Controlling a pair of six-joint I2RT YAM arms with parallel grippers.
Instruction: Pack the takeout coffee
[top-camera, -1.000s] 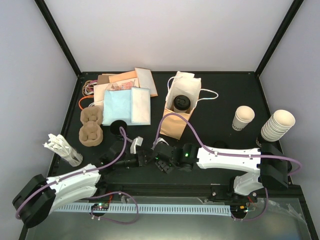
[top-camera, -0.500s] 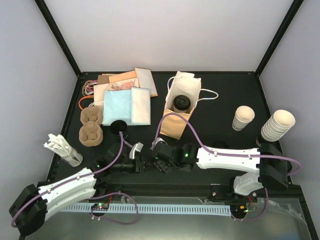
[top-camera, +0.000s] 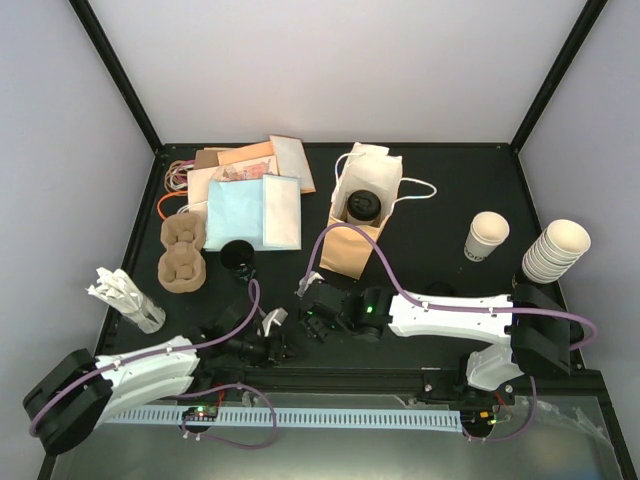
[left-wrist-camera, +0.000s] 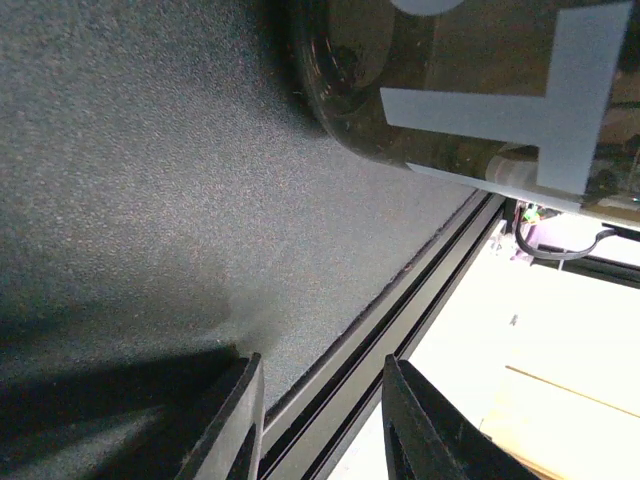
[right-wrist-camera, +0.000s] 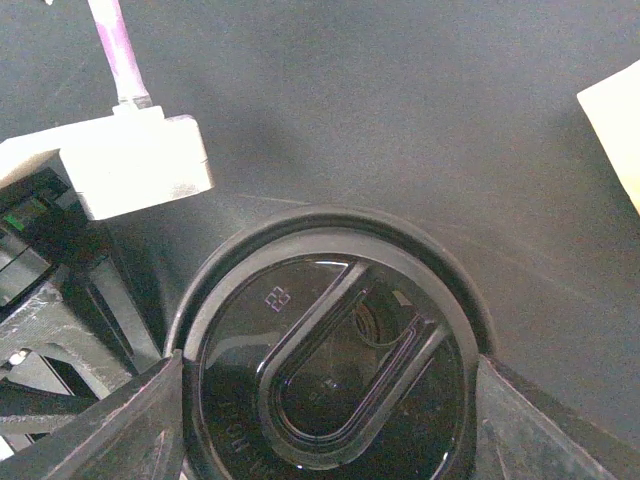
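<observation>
The black bench (top-camera: 470, 170) is walled in white. The right pincer (right-wrist-camera: 328, 420) is clamped on the coffee cup (right-wrist-camera: 320, 330); the left pincer (left-wrist-camera: 322, 425) is parted.

Landmark: brown paper bag with white handles (top-camera: 350, 255). A cup with a round black plastic lid (top-camera: 362, 206) is standing inside it. Pale blue paper napkins (top-camera: 240, 215) are lying left of it, brown pulp carriers (top-camera: 183, 250) farther left. A lettered white paper cup (top-camera: 487, 235) is standing to its right, stacked cream cups (top-camera: 555, 250) beyond.

The lid (right-wrist-camera: 330, 390) is glossy, smooth black plastic. The table (left-wrist-camera: 150, 200) is matt black with a fine grain. The bag (top-camera: 345, 255) is matt brown paper.
</observation>
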